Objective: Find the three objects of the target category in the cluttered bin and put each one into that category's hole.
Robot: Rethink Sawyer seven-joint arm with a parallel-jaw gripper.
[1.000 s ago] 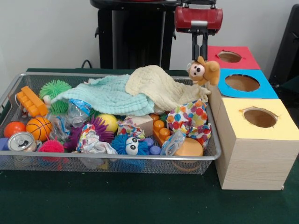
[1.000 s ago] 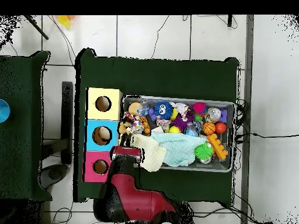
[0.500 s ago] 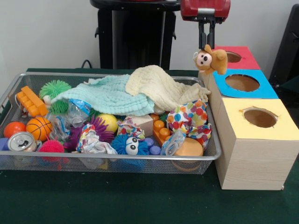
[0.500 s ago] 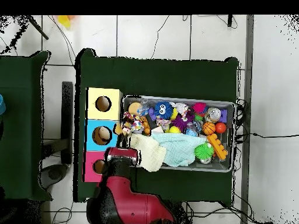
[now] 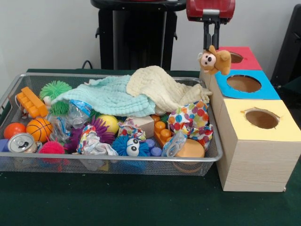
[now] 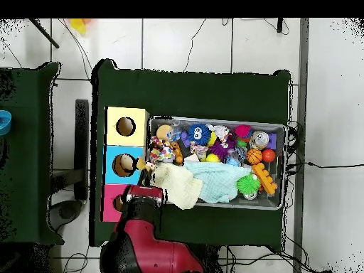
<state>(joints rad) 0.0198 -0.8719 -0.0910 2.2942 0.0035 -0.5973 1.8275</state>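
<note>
A small brown plush monkey [image 5: 214, 60] hangs in the air from my gripper [image 5: 211, 44], which is shut on its head. It hovers over the seam between the wire bin [image 5: 207, 160] and the row of boxes, beside the blue-topped box [image 5: 244, 84] and just in front of the red-topped box [image 5: 233, 57]. In the overhead view the monkey [image 6: 142, 165] shows at the blue box's edge [image 6: 114, 153], with the red arm [image 6: 146, 234] below it. The yellow-topped box [image 5: 261, 118] is nearest the front.
The bin holds a mint cloth [image 5: 110, 96], a cream cloth [image 5: 160, 84], a polka-dot cloth [image 5: 193, 120], spiky balls [image 5: 55, 89], a basketball [image 5: 39, 129], a can [image 5: 20, 142], orange bricks [image 5: 31, 101] and a blue googly-eyed toy [image 5: 129, 146]. The boxes stand right of the bin.
My gripper has risen and shifted right with the monkey, from above the bin's back right corner to beside the blue and red boxes.
</note>
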